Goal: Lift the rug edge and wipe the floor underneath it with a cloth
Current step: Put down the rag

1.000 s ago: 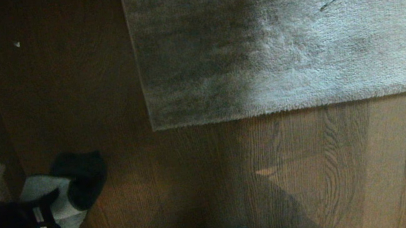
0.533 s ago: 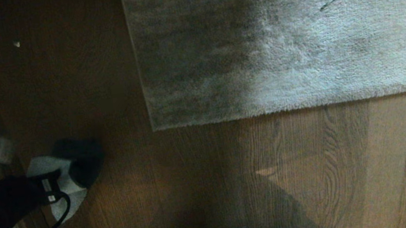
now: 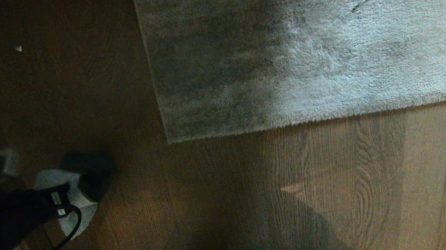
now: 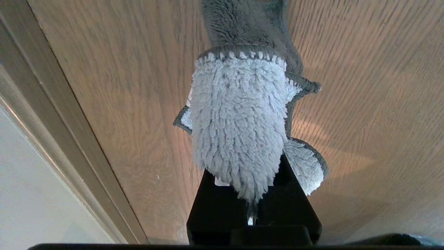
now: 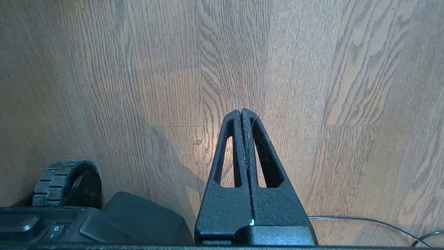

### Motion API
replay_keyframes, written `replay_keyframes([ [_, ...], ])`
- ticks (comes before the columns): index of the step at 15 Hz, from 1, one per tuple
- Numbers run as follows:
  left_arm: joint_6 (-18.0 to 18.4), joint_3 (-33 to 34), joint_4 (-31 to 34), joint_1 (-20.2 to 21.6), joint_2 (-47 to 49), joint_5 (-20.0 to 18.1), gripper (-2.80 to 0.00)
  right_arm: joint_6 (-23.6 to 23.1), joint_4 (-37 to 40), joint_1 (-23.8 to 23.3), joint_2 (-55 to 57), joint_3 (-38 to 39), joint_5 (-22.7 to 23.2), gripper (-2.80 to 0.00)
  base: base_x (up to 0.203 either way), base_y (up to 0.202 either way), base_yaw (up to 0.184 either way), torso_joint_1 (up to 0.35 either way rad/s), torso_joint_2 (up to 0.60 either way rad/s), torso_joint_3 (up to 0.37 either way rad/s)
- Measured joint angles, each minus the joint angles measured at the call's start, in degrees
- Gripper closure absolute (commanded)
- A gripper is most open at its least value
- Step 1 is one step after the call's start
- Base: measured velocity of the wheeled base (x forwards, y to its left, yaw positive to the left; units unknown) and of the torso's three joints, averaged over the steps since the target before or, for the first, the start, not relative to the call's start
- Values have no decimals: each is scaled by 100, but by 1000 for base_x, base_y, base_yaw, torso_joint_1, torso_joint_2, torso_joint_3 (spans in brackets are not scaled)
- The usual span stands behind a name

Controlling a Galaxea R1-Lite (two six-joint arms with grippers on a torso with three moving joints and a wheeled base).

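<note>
Head view dim and murky, broad shadow cast over the rug's (image 3: 316,42) left half and the floor (image 3: 198,198) below it, left gripper (image 3: 83,184) blurred, wrist views brightly lit and sharp, soft glare seen on boards.

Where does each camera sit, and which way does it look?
Head: high, facing down at the rug edge and floor; left gripper shows.
Left wrist: behind the left gripper, facing the floor; cloth clamped.
Right wrist: behind the shut right gripper, facing the floor.
Shared: head and left wrist show the cloth.
</note>
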Motion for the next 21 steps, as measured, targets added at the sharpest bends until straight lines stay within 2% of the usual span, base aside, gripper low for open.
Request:
replay_keyframes([
  [21, -12, -353, 9, 26, 137, 48, 0, 0, 0, 0, 0, 0, -1, 0, 0, 0, 0, 0, 0, 0],
])
